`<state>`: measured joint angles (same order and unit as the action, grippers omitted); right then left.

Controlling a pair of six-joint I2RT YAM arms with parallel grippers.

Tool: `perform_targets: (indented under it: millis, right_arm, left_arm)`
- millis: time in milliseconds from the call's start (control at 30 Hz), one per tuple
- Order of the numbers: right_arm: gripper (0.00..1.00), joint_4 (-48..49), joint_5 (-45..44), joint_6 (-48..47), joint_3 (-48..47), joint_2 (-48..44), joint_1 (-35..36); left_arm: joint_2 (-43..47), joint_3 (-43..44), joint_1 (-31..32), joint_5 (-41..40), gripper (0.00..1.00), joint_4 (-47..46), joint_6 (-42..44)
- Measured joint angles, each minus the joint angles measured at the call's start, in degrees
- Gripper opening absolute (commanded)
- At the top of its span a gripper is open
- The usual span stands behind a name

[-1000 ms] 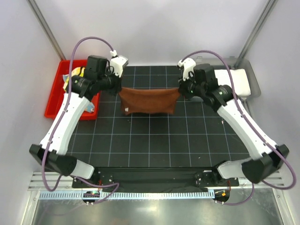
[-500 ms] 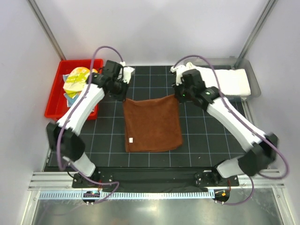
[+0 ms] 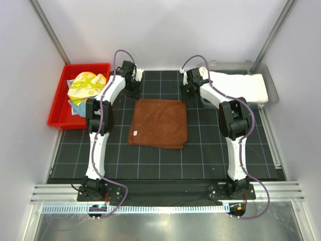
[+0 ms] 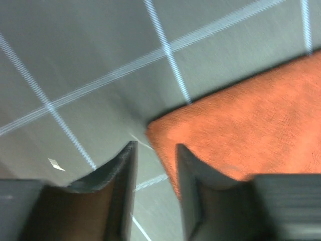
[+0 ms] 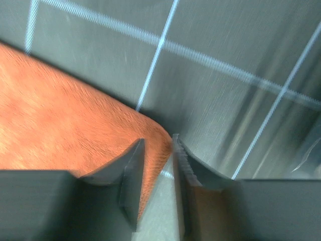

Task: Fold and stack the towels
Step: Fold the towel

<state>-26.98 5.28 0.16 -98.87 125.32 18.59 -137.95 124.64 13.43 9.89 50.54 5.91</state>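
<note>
Rust-brown towel (image 3: 158, 123) lies flat mid-counter (image 3: 215, 155), apparently doubled once, edges square to the grid. Left fingers (image 4: 123, 170) and right fingers (image 5: 131, 170) sit low at its two far corners. Both pairs are parted with a corner of the cloth showing in the gap, likely the laydown point of this fold. White towel (image 3: 241, 84) folded at far right; yellow towel (image 3: 86, 84) waits in red bin (image 3: 56, 120). Counter black with white grid; plain white walls, aluminium posts.
</note>
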Motion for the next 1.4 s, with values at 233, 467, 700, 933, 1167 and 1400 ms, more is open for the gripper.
perform_targets:
  millis: [233, 467, 700, 933, 1167, 1400]
  right_arm:
    - [0.5, -2.1, -4.8, 6.4, -6.4, -1.5, 0.4]
    - [0.49, -9.0, -7.1, 24.7, 11.2, -21.7, 2.3]
    - [0.49, -9.4, -4.7, 37.6, 32.6, -32.2, 7.5]
    - [0.49, -6.6, -3.0, 45.9, 44.1, -32.2, 10.2]
    - [0.43, -1.5, -2.9, 49.9, 46.4, -32.9, 11.5]
    - [0.36, 0.1, -3.1, 51.3, 48.5, -34.0, 11.5]
  left_arm:
    - [1.6, 1.4, -0.2, -7.4, 0.53, -1.9, -4.5]
    - [26.4, -25.6, 0.9, -7.0, 0.51, -2.6, -15.9]
    - [45.2, -53.7, 4.2, -3.9, 0.48, -6.2, -25.3]
    - [45.3, -66.0, 4.8, -0.5, 0.46, -12.5, -32.3]
    - [45.3, -66.8, 4.8, 0.9, 0.41, -17.9, -35.4]
    - [45.3, -69.1, 5.0, 1.2, 0.41, -19.6, -37.2]
